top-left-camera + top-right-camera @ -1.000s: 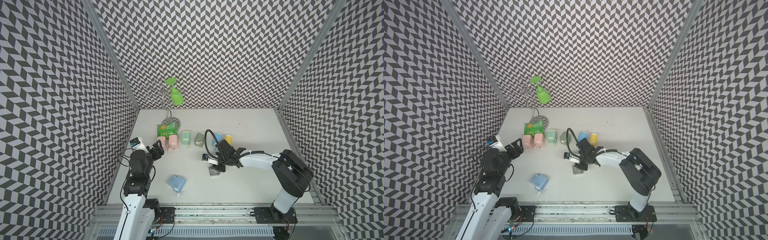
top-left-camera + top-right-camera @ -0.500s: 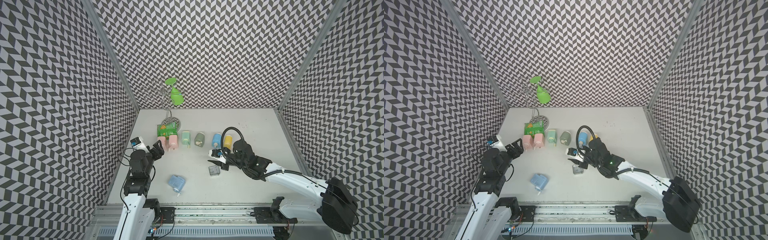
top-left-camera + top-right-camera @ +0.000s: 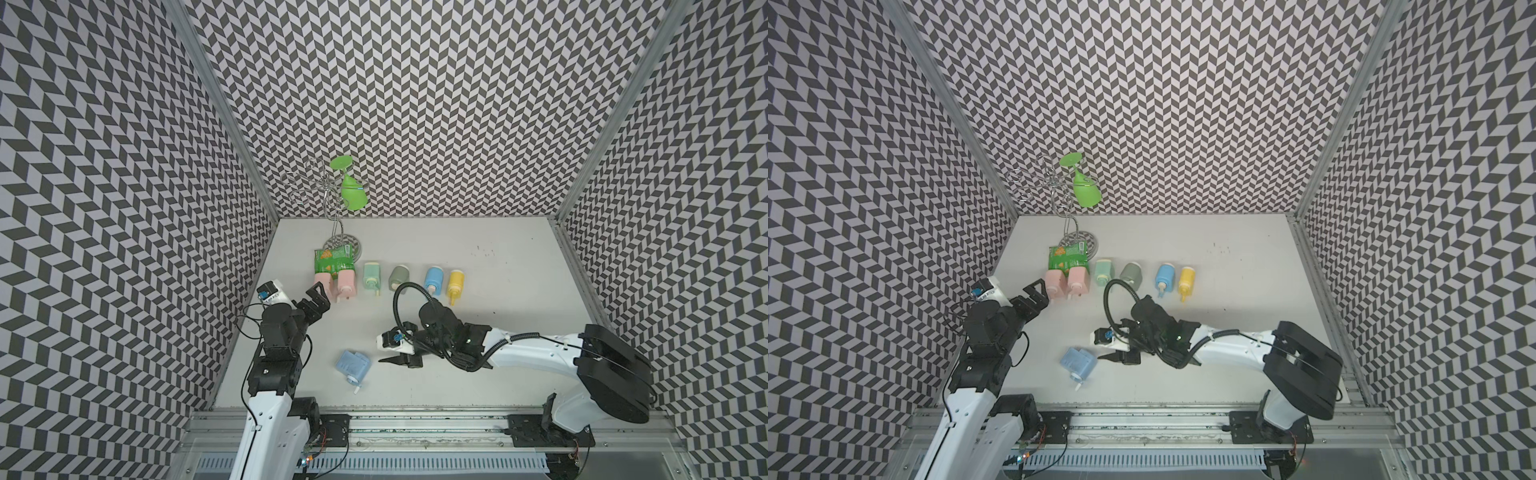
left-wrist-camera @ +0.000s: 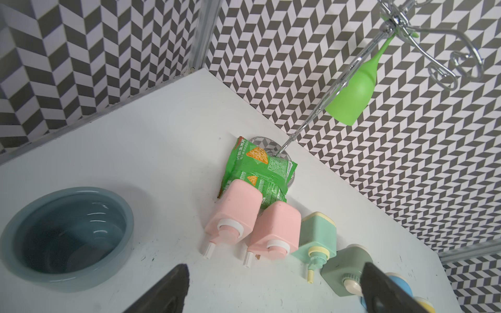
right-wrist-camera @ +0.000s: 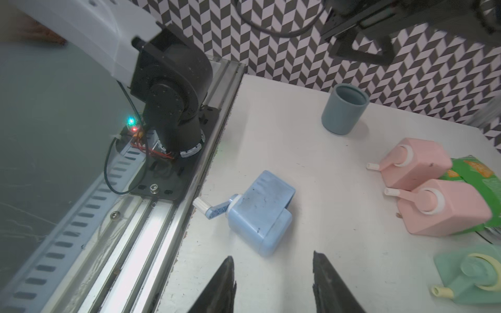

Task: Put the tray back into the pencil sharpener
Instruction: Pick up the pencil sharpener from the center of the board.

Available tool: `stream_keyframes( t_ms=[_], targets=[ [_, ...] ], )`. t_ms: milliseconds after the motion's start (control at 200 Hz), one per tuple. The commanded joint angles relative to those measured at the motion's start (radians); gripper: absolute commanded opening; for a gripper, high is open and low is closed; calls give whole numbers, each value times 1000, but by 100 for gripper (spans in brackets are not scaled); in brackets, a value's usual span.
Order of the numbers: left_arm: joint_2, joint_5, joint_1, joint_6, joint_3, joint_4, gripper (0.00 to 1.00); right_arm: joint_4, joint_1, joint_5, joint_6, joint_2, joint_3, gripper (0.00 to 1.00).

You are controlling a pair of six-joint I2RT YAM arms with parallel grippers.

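The light blue pencil sharpener (image 3: 352, 365) (image 3: 1077, 362) (image 5: 260, 214) lies on the table near the front rail, its white crank handle (image 5: 202, 203) pointing at the rail. My right gripper (image 3: 395, 360) (image 3: 1113, 357) (image 5: 272, 258) is low over the table just right of it, open, with nothing between its fingers. The tray is hidden; I cannot make it out in any view. My left gripper (image 3: 318, 293) (image 3: 1038, 291) (image 4: 273, 271) stands open and empty at the left, pointing at the pink bottles (image 4: 254, 225).
A row of bottles lies across mid-table: pink (image 3: 338, 284), mint (image 3: 371, 276), grey-green (image 3: 400, 277), blue (image 3: 433, 280), yellow (image 3: 455, 282). A green snack bag (image 3: 334, 259) and a wire rack with a green glass (image 3: 353, 191) stand behind. A blue-grey cup (image 5: 344, 112) (image 4: 65, 235) sits by the left wall.
My right gripper has swung left from the small grey tray toward the sharpener and opened wider; the arm now covers where the tray lay. The left gripper has stayed open.
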Motion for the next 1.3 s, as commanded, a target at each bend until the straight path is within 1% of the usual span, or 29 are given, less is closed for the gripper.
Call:
stream_keyframes(
  t_ms=[0,35,100,180,335,451,521,601,616,661,751,936,1137,1297],
  targets=[
    [-5,-110,5,0,57,-78,100,102,79,160,-15,16,-1,47],
    [2,-107,5,22,66,-78,100,126,112,217,-15,12,-11,47],
    [16,-107,6,26,79,-83,100,206,162,295,-37,4,-52,47],
    [30,-93,6,27,79,-75,100,281,217,348,-105,4,-101,47],
    [35,-92,6,19,77,-65,100,283,305,445,-257,62,-96,47],
    [25,-110,6,11,78,-74,100,265,332,494,-337,130,-55,47],
    [16,-114,6,14,76,-77,100,262,343,508,-368,162,-31,47],
    [10,-119,6,18,78,-80,100,257,346,509,-370,194,-8,47],
    [12,-120,6,18,78,-81,100,257,346,511,-395,200,-4,47],
    [12,-120,7,17,77,-85,100,256,349,518,-405,215,9,47],
    [13,-120,6,19,76,-83,100,251,351,549,-427,239,28,46],
    [21,-124,6,47,83,-74,100,230,352,564,-489,274,51,41],
    [17,-123,7,47,79,-70,100,227,354,567,-520,308,84,35],
    [15,-123,6,53,77,-72,100,231,353,574,-544,332,100,28]
  ],
)
